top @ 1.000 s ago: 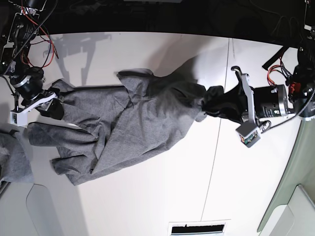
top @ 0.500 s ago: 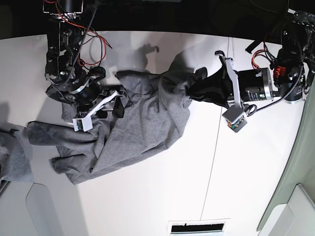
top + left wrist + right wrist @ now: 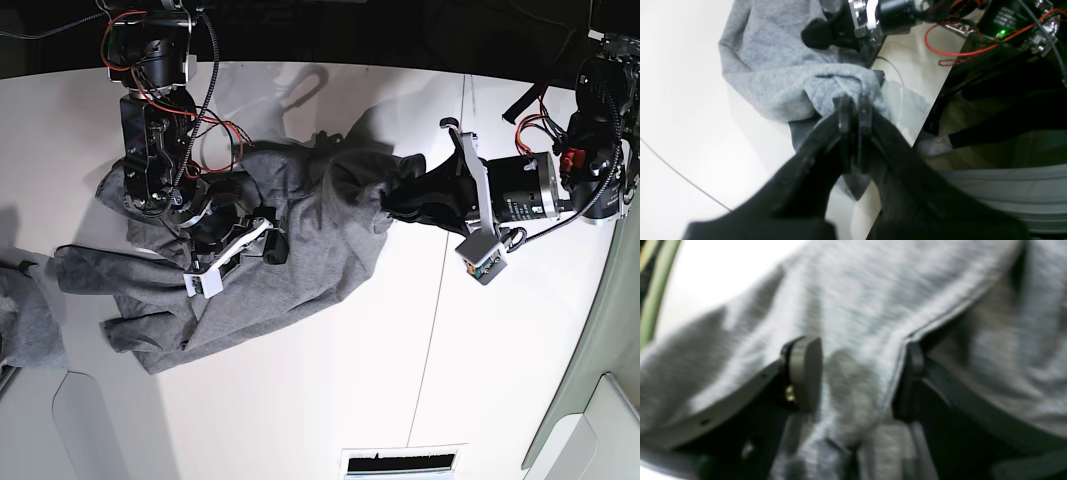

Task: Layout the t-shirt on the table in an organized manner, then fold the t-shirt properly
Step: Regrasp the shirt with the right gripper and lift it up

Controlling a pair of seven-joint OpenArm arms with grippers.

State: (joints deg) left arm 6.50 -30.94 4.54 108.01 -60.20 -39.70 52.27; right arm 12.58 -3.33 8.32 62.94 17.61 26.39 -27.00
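**Shirt bunched, spreading step in hand**

The t-shirt [image 3: 260, 285] lies crumpled on the left-centre of the desk [image 3: 330, 400], its bulk heaped in folds, with one flap running toward the near-left and a drawn-up ridge pointing right. It is not laid flat: no sleeve, collar or hem can be read clearly in the base view. So the job sits in its first part, the laying out; folding has not begun.

At the right end of the shirt, the left gripper [image 3: 855, 110] has its jaws pressed together on a wad of grey cloth, and the wrist view shows fabric humped over and around the tips. In the base view that arm comes in from the right of the scene and lifts the cloth into a peak.

The right gripper [image 3: 857, 376] is over the middle-left of the shirt. Its jaws stand well apart, with a fold of fabric and a stitched seam edge lying between them. The picture is blurred, and I judge nothing is gripped there yet.

The next move likely calls for those open jaws to close on that seam edge, so that both arms hold the shirt at separate points. Then the two should draw apart to pull the cloth flat. The risk is pinching more than one layer, which would keep the bunch.

A second grey cloth bundle [image 3: 25, 320] lies at the far-left edge, apart from the work.
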